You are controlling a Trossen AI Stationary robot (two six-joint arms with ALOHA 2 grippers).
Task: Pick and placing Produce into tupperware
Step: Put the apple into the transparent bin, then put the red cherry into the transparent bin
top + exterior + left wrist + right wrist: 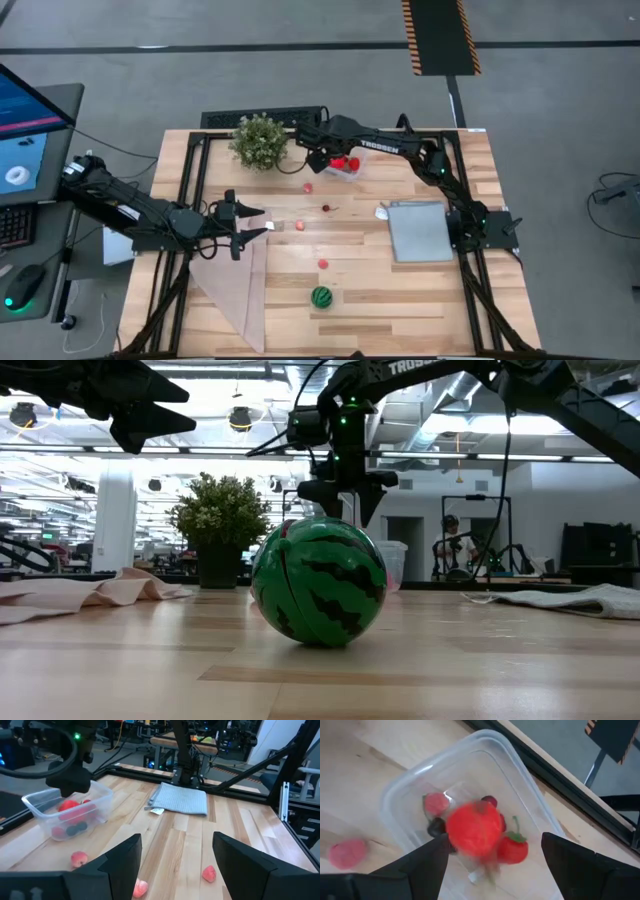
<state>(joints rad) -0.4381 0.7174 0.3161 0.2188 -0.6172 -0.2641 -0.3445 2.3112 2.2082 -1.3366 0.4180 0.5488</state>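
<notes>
1. I'm holding the right gripper point(490, 857) above the tub point(342, 166), fingers spread wide, gripping nothing; a red fruit point(474, 830) is blurring below.
2. I'm hovering the left gripper point(175, 857) part open, empty, over the beige cloth's edge.

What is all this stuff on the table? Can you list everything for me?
Clear tub: one, far side of the table, holding red, pink and dark toy fruits.
Big red fruit: one, blurred, in the tub under the right claw.
Loose small fruits: four, pink and dark red, mid-table, e.g..
Watermelon ball: one, green striped, near edge.
Potted plant: one, green, far side, left of the tub.
Grey cloth: one, flat, right side.
Beige cloth: one, left near corner.
Left claw: open, empty, over the beige cloth's edge.
Right claw: open, above the tub.
</notes>
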